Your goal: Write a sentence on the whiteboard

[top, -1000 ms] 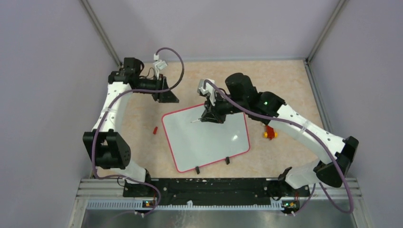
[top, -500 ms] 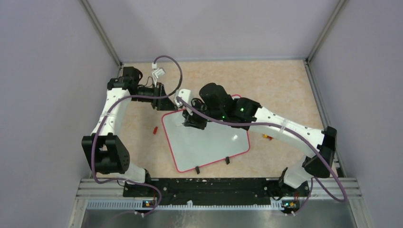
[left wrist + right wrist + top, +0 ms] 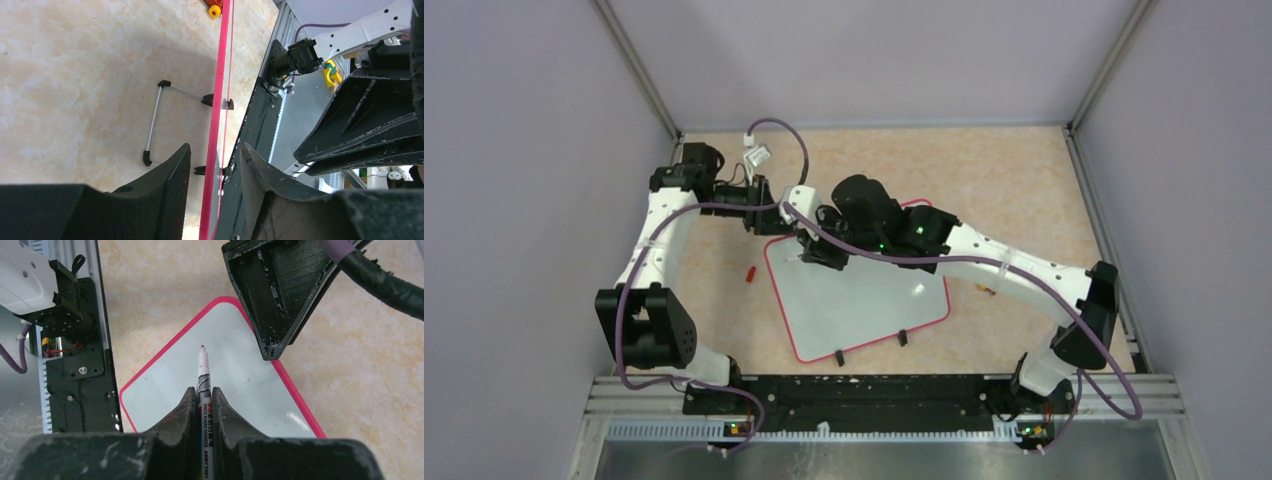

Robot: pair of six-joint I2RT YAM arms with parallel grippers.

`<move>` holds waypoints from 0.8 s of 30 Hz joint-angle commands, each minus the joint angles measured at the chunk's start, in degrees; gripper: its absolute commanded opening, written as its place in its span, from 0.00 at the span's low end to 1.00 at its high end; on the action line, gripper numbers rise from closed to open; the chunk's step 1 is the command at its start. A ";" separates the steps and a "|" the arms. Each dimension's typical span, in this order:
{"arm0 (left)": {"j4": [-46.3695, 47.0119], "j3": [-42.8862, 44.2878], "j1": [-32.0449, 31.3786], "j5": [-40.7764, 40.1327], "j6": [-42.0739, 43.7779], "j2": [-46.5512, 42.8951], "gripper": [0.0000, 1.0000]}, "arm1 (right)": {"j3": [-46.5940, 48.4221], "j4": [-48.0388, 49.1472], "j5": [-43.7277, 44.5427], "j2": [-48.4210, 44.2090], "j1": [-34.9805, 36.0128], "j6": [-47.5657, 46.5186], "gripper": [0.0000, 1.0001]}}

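Note:
The whiteboard (image 3: pixel 864 300), white with a red-pink frame, stands propped at a slant on the table in the top view. I see no red sentence on its surface in any view. My right gripper (image 3: pixel 810 254) is shut on a whiteboard marker (image 3: pixel 204 375), whose red tip hangs over the board (image 3: pixel 240 385) near its far-left corner. My left gripper (image 3: pixel 768 220) is at that corner. In the left wrist view its jaws (image 3: pixel 215 150) stand apart with the board's red edge (image 3: pixel 223 60) between them, not clearly touching it.
A small red cap (image 3: pixel 750 272) lies on the table left of the board. A yellow-orange object (image 3: pixel 215 9) lies right of the board, mostly hidden under my right arm in the top view. The board's wire leg (image 3: pixel 155 120) sticks out underneath. The metal rail (image 3: pixel 864 395) runs along the near edge.
My right arm has swung left across the board with the marker, to the far-left corner. My left gripper has moved a little closer to that corner's edge.

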 commanded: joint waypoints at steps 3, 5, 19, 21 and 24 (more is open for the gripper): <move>-1.04 -1.98 0.00 2.87 2.78 -1.39 0.43 | 1.91 2.07 -0.20 -0.64 0.72 -0.51 0.00; -1.04 -2.27 -0.05 2.63 2.68 -1.46 0.40 | 2.13 2.49 0.17 -0.12 0.78 -0.28 0.00; 2.05 -4.13 -0.93 1.66 -0.80 -2.46 0.00 | 3.34 3.41 0.87 1.56 0.78 0.68 0.00; 3.57 -4.94 -0.93 1.19 -2.19 -3.03 0.00 | 3.55 3.19 0.20 1.53 0.72 0.93 0.00; 8.01 -8.01 -0.93 0.95 -6.69 -4.78 0.00 | 3.39 2.59 -0.58 1.19 0.70 0.98 0.00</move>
